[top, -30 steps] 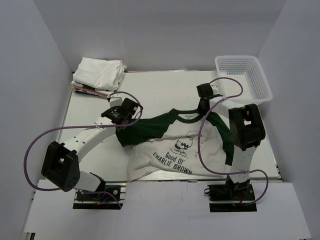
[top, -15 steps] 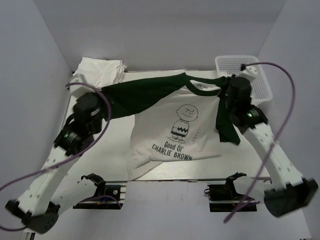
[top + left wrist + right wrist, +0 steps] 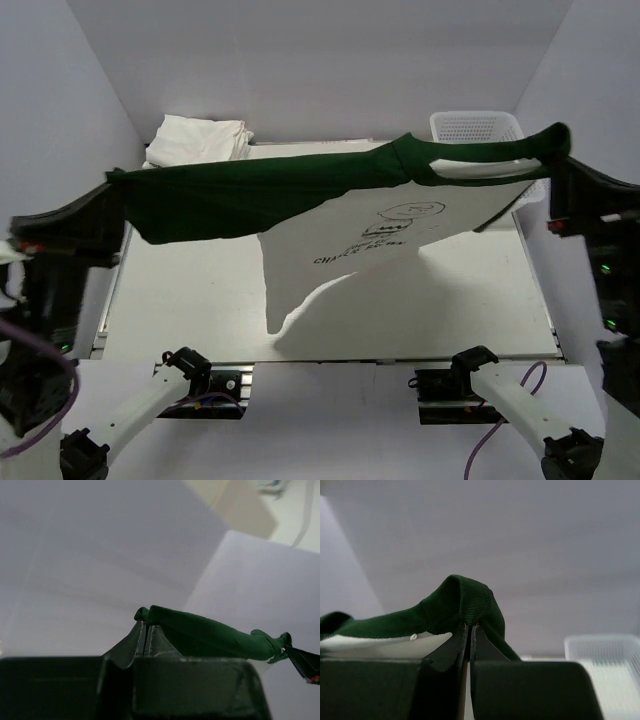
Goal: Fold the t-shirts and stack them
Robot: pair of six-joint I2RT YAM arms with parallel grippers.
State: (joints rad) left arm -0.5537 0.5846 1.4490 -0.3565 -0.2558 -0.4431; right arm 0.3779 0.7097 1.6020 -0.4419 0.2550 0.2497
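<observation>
one t-shirt [image 3: 330,240] aloft, one folded stack [image 3: 200,140]

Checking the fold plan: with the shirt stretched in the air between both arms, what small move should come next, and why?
Probably lower both arms together to lay the white cartoon-print t-shirt with dark green sleeves flat on the white table. The left gripper and right gripper are shut on its green ends, its hem hanging loose.

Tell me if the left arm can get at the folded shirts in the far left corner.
Probably not: its fingers are clamped on the green sleeve of the raised shirt. The stack itself lies uncovered.
</observation>
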